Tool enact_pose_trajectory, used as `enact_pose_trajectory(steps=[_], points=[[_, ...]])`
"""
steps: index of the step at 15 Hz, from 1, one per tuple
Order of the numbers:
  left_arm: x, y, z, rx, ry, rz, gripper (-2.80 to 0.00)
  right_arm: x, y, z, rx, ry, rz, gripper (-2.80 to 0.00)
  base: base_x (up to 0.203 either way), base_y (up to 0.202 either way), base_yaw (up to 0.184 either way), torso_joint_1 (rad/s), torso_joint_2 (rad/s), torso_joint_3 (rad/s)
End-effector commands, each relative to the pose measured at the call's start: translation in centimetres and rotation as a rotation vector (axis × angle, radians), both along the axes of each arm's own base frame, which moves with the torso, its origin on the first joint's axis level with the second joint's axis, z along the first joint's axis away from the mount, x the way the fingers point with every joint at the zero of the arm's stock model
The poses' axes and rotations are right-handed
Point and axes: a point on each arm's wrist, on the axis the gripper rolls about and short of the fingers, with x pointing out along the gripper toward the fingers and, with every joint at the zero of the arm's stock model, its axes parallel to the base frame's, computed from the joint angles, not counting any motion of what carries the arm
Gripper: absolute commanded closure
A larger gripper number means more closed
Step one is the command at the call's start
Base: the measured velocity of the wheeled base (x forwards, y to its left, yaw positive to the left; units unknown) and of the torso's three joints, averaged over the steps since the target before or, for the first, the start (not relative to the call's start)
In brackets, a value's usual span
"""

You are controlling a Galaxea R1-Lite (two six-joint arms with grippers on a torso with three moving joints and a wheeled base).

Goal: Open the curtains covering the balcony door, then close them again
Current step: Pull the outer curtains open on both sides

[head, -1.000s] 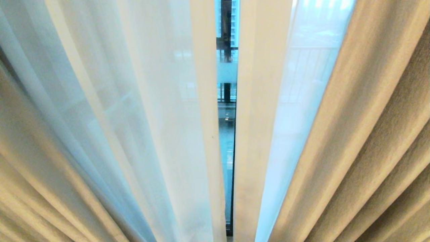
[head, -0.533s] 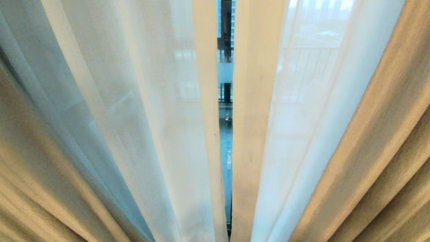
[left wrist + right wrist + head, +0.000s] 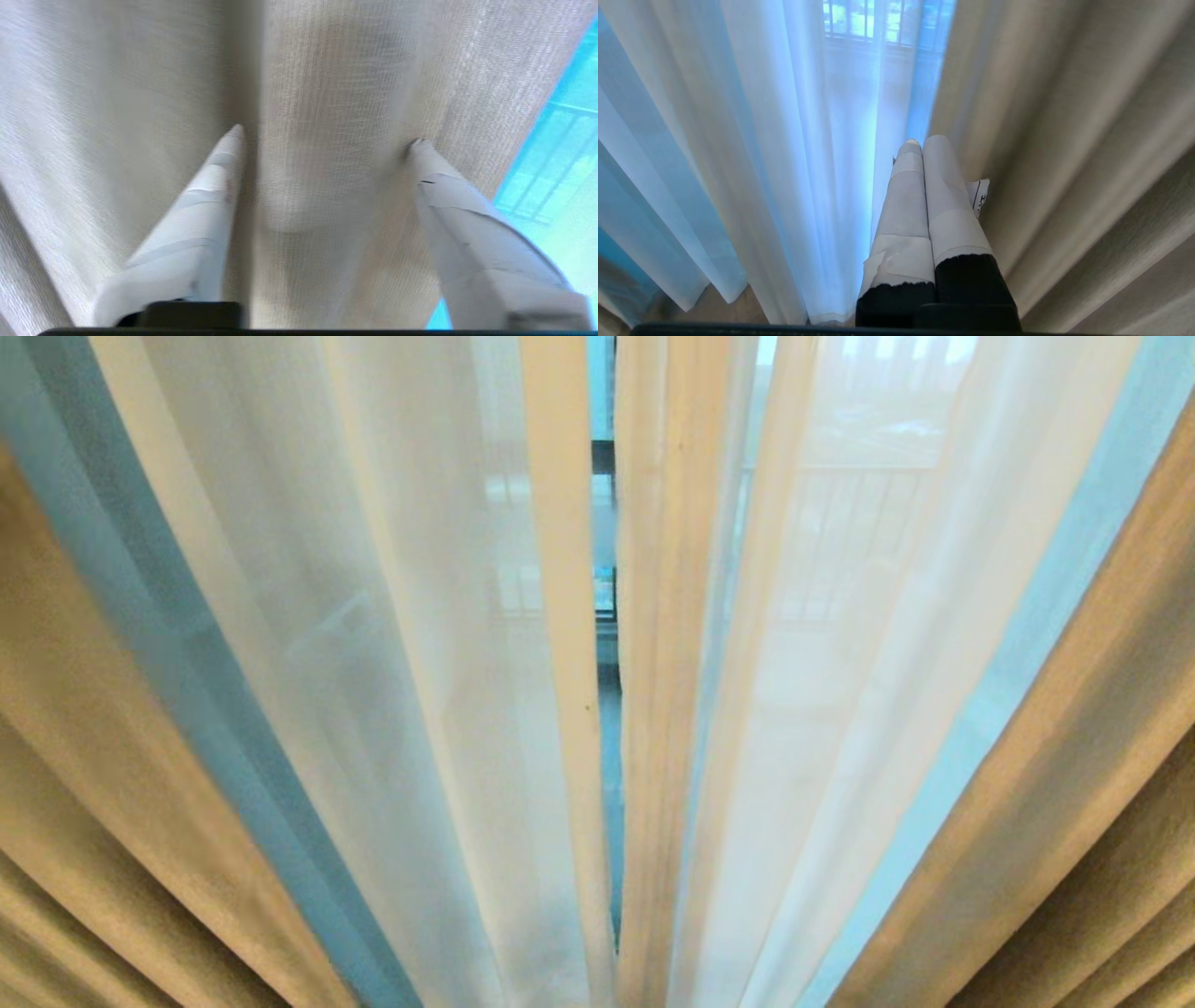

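Sheer fabric between curtains, left hand spread against folds

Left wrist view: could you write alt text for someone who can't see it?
The left gripper points at cream woven curtains, its two white fingers spread wide with a fold of the fabric between them. A strip of bright blue glass shows past the fabric's edge.
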Motion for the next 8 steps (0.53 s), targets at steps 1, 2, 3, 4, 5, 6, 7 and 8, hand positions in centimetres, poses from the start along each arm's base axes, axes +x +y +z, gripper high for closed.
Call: enact_pose_trajectory(steps=[1, 2, 3, 4, 5, 6, 7, 8], points=[[-0.8, -0.6, 0.0, 0.000, -0.002, -0.003, -2.80, 0.0, 0.0, 0.0, -0.001, 0.000, 0.000, 0.00, 0.000, 0.000, 0.000, 0.000, 0.00, 0.000], [-1.0, -0.8, -0.2, -0.004, 0.003, -0.003, -2.80, 0.0, 0.0, 0.0, -0.001, 0.000, 0.001, 0.00, 0.000, 0.000, 0.000, 0.000, 0.00, 0.000], [-1.5, -1.1, -0.4, -0.006, 0.006, -0.003, -2.80, 0.0, 0.0, 0.0, -0.001, 0.000, 0.000, 0.00, 0.000, 0.000, 0.000, 0.000, 0.00, 0.000], [-1.7, -1.3, -0.6, -0.008, 0.009, -0.003, -2.80, 0.0, 0.0, 0.0, -0.001, 0.000, 0.000, 0.00, 0.000, 0.000, 0.000, 0.000, 0.00, 0.000], [-2.1, -1.6, -0.7, -0.010, 0.012, -0.003, -2.80, 0.0, 0.0, 0.0, -0.001, 0.000, 0.000, 0.00, 0.000, 0.000, 0.000, 0.000, 0.00, 0.000], [-2.7, -2.0, -1.0, -0.013, 0.015, -0.003, -2.80, 0.0, 0.0, 0.0, -0.001, 0.000, 0.000, 0.00, 0.000, 0.000, 0.000, 0.000, 0.00, 0.000], [-3.2, -2.4, -1.3, -0.017, 0.021, -0.003, -2.80, 0.0, 0.0, 0.0, -0.001, 0.000, 0.000, 0.00, 0.000, 0.000, 0.000, 0.000, 0.00, 0.000], [-3.8, -2.8, -1.6, -0.020, 0.025, -0.003, -2.80, 0.0, 0.0, 0.0, -0.001, 0.000, 0.000, 0.00, 0.000, 0.000, 0.000, 0.000, 0.00, 0.000]])
